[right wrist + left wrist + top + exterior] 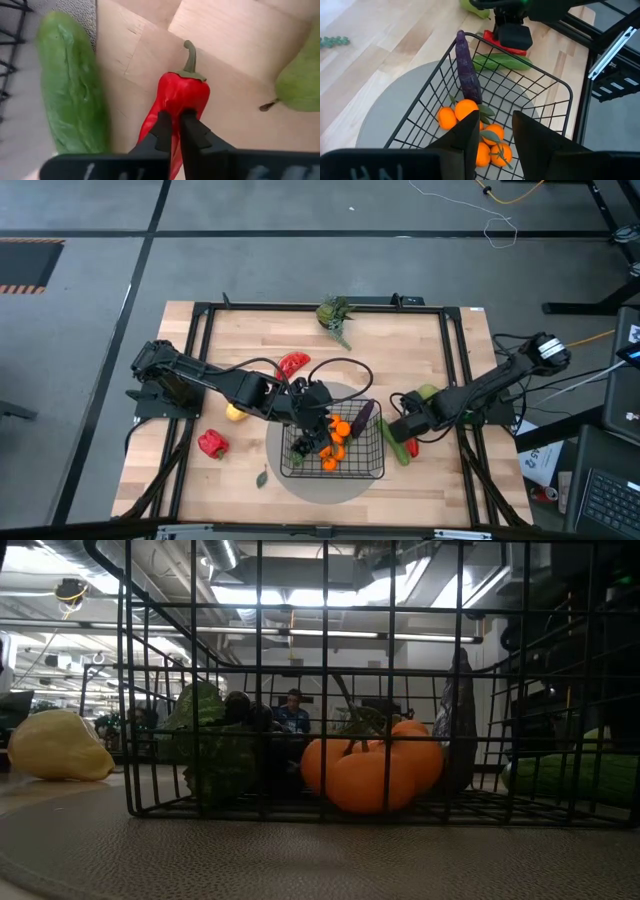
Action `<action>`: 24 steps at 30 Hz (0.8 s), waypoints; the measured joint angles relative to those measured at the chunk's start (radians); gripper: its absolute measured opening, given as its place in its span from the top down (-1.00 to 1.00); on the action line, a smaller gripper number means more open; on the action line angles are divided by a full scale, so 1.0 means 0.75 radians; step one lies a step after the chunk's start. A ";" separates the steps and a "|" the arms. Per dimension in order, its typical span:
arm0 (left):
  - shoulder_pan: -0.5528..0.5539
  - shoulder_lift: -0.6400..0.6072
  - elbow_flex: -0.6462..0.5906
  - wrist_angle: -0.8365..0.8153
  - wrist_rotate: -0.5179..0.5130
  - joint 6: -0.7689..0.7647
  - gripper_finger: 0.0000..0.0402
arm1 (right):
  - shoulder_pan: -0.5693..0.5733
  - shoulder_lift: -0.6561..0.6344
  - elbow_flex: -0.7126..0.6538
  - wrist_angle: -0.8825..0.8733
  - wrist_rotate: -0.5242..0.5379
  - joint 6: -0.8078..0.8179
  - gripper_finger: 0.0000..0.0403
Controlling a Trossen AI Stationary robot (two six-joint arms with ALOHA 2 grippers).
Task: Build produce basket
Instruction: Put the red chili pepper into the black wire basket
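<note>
The black wire basket [335, 470] stands on a grey round mat [330, 492] and holds oranges [466, 109], a purple eggplant [468, 70] leaning on its wall, and a bumpy dark-green vegetable [305, 448]. My left gripper [496, 122] hangs open above the basket's left part [315, 408], touching nothing. My right gripper [176, 119] is shut, right of the basket [402, 428], its tips over the middle of the red chili [182, 92]. The chili lies on the wood between the green cucumber [70, 85] and the green pear [300, 80]. My right gripper points down from above at the red chili's body [175, 100], which lies flat on the table with its stem away from the fingers. Whether the shut fingertips [162, 127] touch it, I cannot tell.
A yellow fruit [236, 413] and a red pepper [211, 443] lie on the table left of the basket, and a watermelon slice behind its left part. A leafy green sprig [335, 312] sits near the far edge. A black frame [200, 360] borders the table. A person [293, 710] sits far behind.
</note>
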 joint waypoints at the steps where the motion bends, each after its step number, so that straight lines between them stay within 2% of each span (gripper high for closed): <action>1: 0.000 0.000 0.000 0.000 0.000 0.000 0.45 | 0.000 -0.005 0.024 -0.042 0.003 -0.027 0.98; 8: 0.000 0.000 0.000 -0.001 0.001 0.000 0.45 | -0.001 -0.028 0.318 -0.428 0.094 -0.127 0.99; 14: -0.001 0.001 0.000 -0.006 0.001 0.000 0.45 | -0.001 -0.032 0.563 -0.613 0.218 -0.134 0.99; 18: -0.002 0.001 0.000 -0.022 0.001 0.000 0.45 | -0.001 -0.034 0.598 -0.634 0.232 -0.139 1.00; 24: -0.002 0.001 0.000 -0.030 0.001 0.001 0.45 | -0.001 -0.033 0.583 -0.579 0.156 -0.265 1.00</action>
